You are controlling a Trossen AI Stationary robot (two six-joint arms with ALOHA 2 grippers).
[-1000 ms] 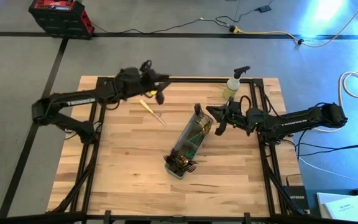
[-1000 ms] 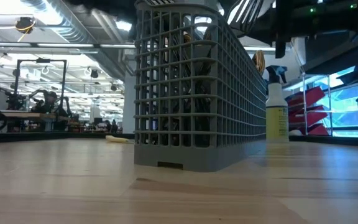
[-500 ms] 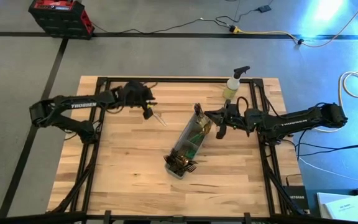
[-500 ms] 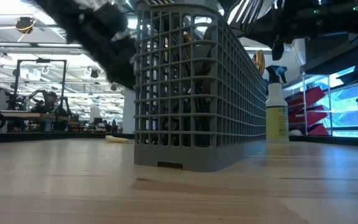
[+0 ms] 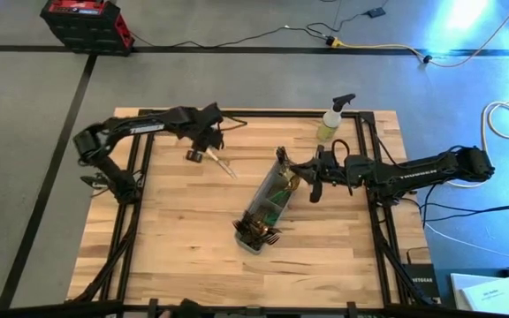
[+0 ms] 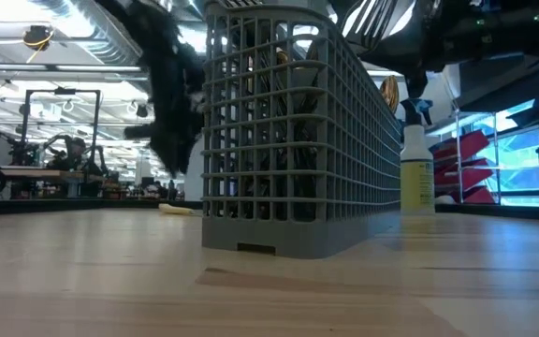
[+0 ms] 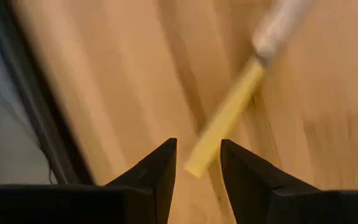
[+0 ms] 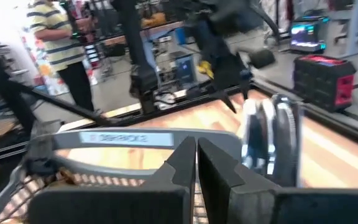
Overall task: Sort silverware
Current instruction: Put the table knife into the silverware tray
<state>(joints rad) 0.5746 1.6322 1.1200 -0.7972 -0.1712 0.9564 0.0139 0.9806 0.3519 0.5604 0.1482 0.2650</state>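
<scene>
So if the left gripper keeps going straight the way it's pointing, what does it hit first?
Probably the cream-handled utensil lying loose on the table: in the left wrist view its handle end sits just ahead of the left gripper, in line with the gap between the open fingers. Depth is unclear.

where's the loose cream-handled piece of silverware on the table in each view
High view: cream-handled piece of silverware lies on the wood left of the grey wire-mesh caddy.
Low view: a pale sliver left of the caddy.
Left wrist view: just beyond the left gripper.
Right wrist view: not identifiable.
Shared landmark: the caddy.
</scene>
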